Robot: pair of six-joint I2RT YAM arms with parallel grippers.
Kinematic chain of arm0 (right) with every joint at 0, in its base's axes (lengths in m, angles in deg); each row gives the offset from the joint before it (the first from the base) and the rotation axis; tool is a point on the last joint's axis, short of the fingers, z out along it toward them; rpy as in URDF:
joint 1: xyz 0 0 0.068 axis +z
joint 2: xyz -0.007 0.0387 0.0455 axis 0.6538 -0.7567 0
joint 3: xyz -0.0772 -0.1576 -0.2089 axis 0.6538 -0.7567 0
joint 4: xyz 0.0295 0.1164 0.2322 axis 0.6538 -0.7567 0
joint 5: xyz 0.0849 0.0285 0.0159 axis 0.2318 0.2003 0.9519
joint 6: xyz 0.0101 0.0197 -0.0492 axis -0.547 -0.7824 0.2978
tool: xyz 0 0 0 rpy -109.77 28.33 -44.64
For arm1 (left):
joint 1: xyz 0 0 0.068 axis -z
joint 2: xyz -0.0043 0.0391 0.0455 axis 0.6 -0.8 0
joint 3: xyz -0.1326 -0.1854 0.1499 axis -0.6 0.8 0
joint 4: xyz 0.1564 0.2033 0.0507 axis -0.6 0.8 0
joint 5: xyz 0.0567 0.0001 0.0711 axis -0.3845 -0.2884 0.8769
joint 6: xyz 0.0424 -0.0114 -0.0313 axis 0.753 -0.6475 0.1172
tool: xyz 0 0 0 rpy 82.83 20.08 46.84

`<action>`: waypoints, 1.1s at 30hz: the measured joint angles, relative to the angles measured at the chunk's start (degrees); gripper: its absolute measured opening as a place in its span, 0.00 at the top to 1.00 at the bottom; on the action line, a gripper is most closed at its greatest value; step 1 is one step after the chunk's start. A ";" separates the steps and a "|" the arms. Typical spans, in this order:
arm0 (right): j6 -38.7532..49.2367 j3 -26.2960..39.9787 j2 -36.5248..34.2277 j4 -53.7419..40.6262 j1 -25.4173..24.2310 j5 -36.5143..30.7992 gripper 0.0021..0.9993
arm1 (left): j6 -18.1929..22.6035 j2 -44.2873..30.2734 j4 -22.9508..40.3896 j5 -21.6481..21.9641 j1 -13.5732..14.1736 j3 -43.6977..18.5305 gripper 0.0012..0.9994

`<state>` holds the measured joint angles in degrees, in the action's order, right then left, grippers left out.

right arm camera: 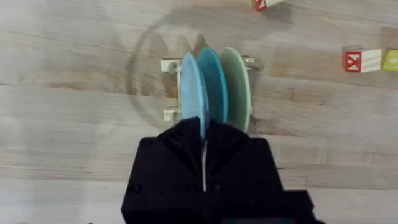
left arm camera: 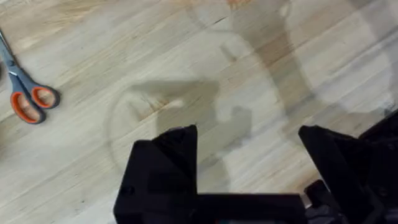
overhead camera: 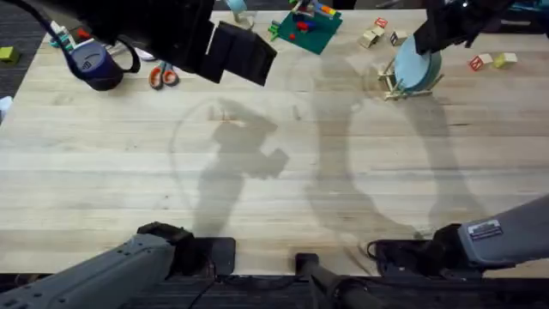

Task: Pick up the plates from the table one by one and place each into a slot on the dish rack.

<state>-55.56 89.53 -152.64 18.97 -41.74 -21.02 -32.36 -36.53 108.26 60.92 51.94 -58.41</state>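
Note:
Three plates stand upright in the slots of the dish rack (right arm camera: 169, 65) (overhead camera: 390, 87) at the table's far right. From one side to the other they are a pale light blue plate (right arm camera: 191, 93) (overhead camera: 418, 69), a teal-blue plate (right arm camera: 212, 87) and a pale green plate (right arm camera: 236, 87). My right gripper (right arm camera: 203, 146) (overhead camera: 422, 45) sits directly over the rack, shut on the top rim of the pale light blue plate. My left gripper (left arm camera: 249, 168) (overhead camera: 247, 53) hangs high above the bare table (left arm camera: 186, 56), open, with nothing between its fingers.
Orange-handled scissors (overhead camera: 161, 77) (left arm camera: 25, 93) and a dark blue object (overhead camera: 96, 64) lie at the far left. A green baseplate with bricks (overhead camera: 304, 30) is at the far middle. Lettered wooden blocks (overhead camera: 377, 34) (overhead camera: 493, 60) (right arm camera: 364, 60) lie around the rack.

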 joint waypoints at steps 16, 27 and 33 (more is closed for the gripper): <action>-0.15 0.00 -1.42 1.20 1.01 0.14 0.85 | -0.01 0.00 0.00 0.00 0.00 0.00 0.01; -0.20 0.02 -1.41 1.18 1.01 0.15 0.72 | -0.01 0.00 0.00 0.00 0.00 0.00 0.01; -0.22 0.21 -1.32 -0.81 1.38 0.15 0.65 | -0.01 0.00 0.00 0.00 0.00 0.00 0.01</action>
<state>-55.78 89.74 -153.97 18.16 -40.35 -20.87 -32.37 -36.53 108.26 60.93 51.94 -58.41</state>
